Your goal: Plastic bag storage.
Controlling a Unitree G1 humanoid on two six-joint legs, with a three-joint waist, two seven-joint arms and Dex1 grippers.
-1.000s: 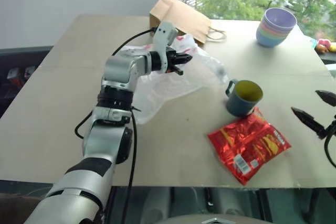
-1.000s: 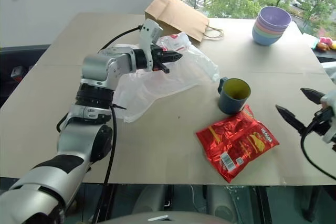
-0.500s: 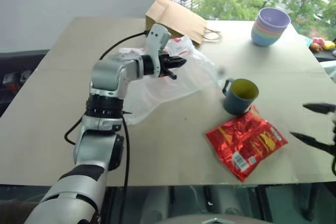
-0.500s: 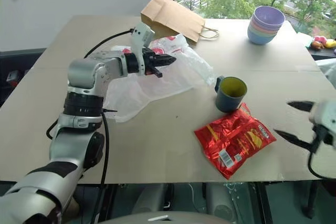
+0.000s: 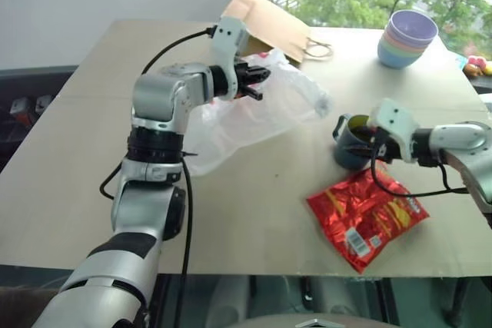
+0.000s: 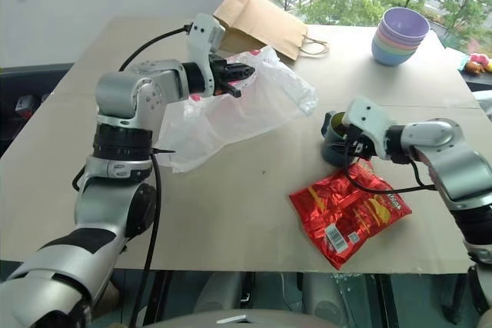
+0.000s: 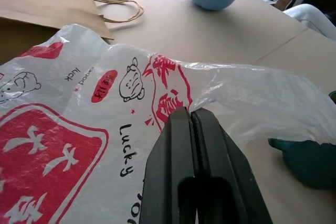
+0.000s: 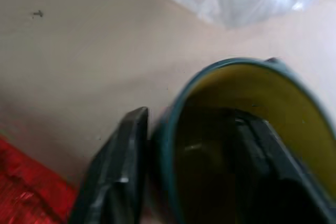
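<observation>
I have the left gripper [image 7: 190, 113] closed flat on a fold of the plastic bag [image 6: 231, 109], which it holds lifted off the table [image 5: 69, 159] at the far left centre, its lower part trailing on the surface. The right gripper [image 8: 191, 129] straddles the near wall of the teal mug [image 8: 252, 108]: one finger [image 8: 118, 171] is outside the rim and the other is inside the yellow interior. The jaws stand narrow about that wall, but I cannot tell whether they are pressing it.

Judgement on the step in hand: the bag appears to be the receptacle, so I would grip the mug firmly before bringing it over. Seat the grip deep on the wall so the mug cannot tip, keep it upright, then lift it and put it into the bag.

Surroundings: a red foil snack packet [image 5: 367, 214] lies just beside the mug on the near side. A brown paper bag [image 5: 265, 24] rests behind the plastic bag, and stacked pastel bowls [image 5: 406, 38] stand at the far right, well apart. The right arm's cable [image 6: 384, 187] runs over the packet and could snag it.
</observation>
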